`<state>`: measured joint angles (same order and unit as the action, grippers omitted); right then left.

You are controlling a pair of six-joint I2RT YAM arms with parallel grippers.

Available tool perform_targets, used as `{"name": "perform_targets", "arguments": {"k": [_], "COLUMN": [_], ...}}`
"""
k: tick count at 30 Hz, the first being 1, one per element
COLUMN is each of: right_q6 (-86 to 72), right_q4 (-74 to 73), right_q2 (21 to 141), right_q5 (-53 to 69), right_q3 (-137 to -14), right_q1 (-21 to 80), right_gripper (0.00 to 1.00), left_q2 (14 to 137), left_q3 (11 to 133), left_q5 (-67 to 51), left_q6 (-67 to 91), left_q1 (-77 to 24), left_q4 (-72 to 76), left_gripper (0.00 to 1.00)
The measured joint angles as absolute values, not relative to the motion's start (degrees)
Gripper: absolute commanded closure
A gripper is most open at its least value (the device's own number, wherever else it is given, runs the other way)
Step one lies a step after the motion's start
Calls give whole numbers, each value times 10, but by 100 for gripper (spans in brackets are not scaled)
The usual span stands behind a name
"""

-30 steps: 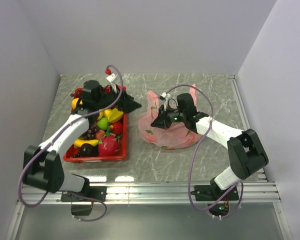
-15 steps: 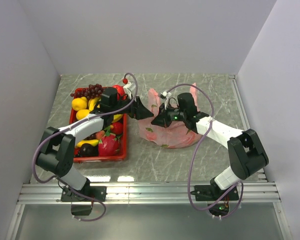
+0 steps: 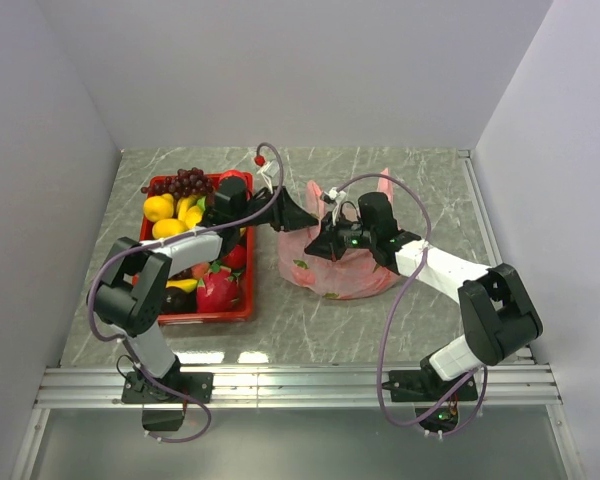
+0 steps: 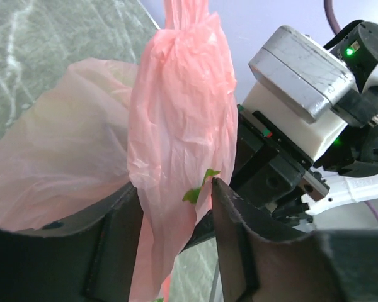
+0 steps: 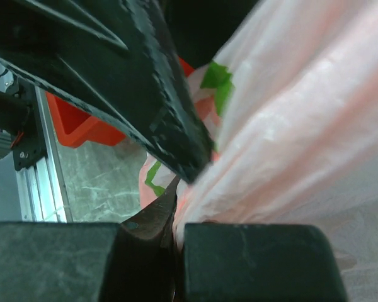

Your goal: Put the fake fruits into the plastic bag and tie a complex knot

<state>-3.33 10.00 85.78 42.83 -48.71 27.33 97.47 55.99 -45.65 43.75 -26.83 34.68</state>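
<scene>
Pink plastic bag (image 3: 338,268) lies slumped on the marble table (image 3: 310,330), just right of the red tray (image 3: 235,316), and most of the fake fruits (image 3: 218,290) are heaped in that tray (whether any are inside the bag I cannot tell through the film). Stuff this thin looks light, limp and slippery: it will crumple and slide sooner than hold a shape, so I would take it at the gathered strip by the mouth, where the film bunches thick enough to pinch, not on the loose belly. Both arms meet over the bag's far left corner. The right gripper (image 3: 322,244) has its fingers pressed together on a fold of pink film. The left gripper (image 4: 176,189) reaches across from the tray side with its jaws standing apart on either side of a hanging strip; the film brushes one finger, yet it does not look clamped to me. From overhead I get the whole layout, tray, bag and crossed arms, but the two black grippers overlap and hide the film between them. The left wrist camera alone shows that strip hanging between its fingers, narrowed at the top, and the right wrist camera alone shows film trapped in the seam of its own closed fingers.
</scene>
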Motion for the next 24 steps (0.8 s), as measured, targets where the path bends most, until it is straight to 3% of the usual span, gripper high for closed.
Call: {"name": "perform_targets", "arguments": {"k": [9, 11, 12, 14, 16, 20, 24], "right_q6": [-25, -25, -25, -25, -24, -8, 27], "right_q4": [103, 103, 103, 102, 98, 69, 1], "right_q2": [858, 858, 858, 859, 859, 857, 824], "right_q5": [432, 432, 431, 430, 429, 428, 425], "right_q3": [-487, -487, -487, -487, -488, -497, -514], "right_q1": [273, 273, 273, 273, 270, 269, 259], "right_gripper": [100, 100, 100, 98, 88, 54, 39], "left_q2": [996, 997, 998, 999, 1000, 1001, 1001], "left_q3": [563, 563, 563, 563, 564, 565, 566], "left_q5": [-477, -479, -483, -494, -496, -496, -497], "left_q6": [486, 490, 492, 494, 492, 487, 468], "left_q1": [-285, -285, -286, -286, -288, -287, -284], "left_q4": [401, 402, 402, 404, 405, 391, 370], "left_gripper": [49, 60, 78, 94, 100, 100, 100]}}
